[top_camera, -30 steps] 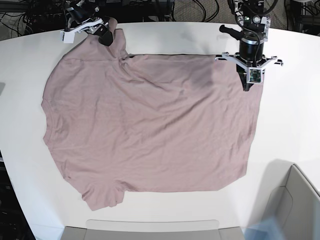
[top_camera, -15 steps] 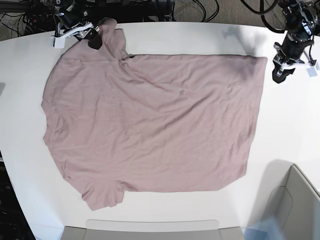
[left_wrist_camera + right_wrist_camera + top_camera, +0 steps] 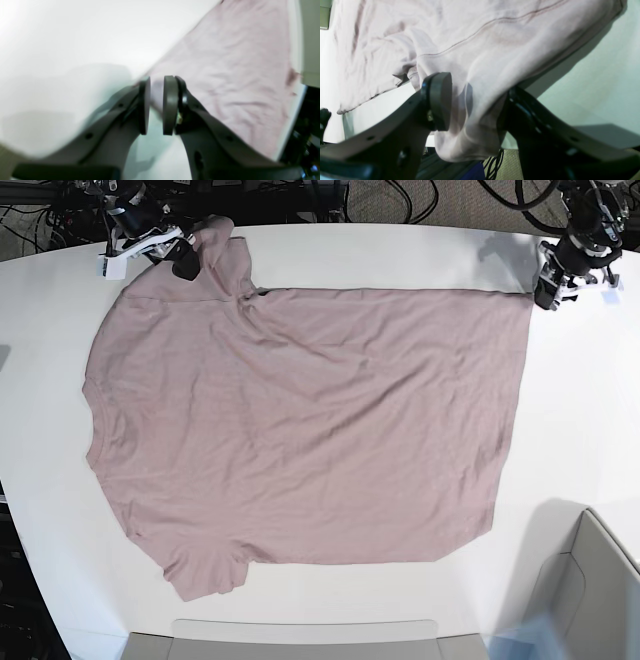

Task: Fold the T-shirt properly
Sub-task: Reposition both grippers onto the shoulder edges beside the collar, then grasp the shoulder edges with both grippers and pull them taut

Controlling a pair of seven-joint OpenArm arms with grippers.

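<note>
The mauve-pink T-shirt (image 3: 300,420) lies spread flat on the white table (image 3: 400,250), collar to the left and hem to the right. My right gripper (image 3: 187,262) is at the far left sleeve (image 3: 215,242), which stands bunched up. In the right wrist view its jaws (image 3: 475,105) stand wide apart, with the sleeve cloth (image 3: 495,37) hanging loosely between them. My left gripper (image 3: 545,298) is just right of the far hem corner. In the left wrist view it (image 3: 156,105) is almost shut and empty, and the shirt (image 3: 237,62) lies behind it.
A grey bin (image 3: 590,590) stands at the near right corner. A grey tray edge (image 3: 300,640) runs along the near side. Cables and equipment lie beyond the table's far edge.
My left gripper has left the hem corner, swung out to the right, and now hovers back beside that corner. My right gripper shifted slightly left at the sleeve.
</note>
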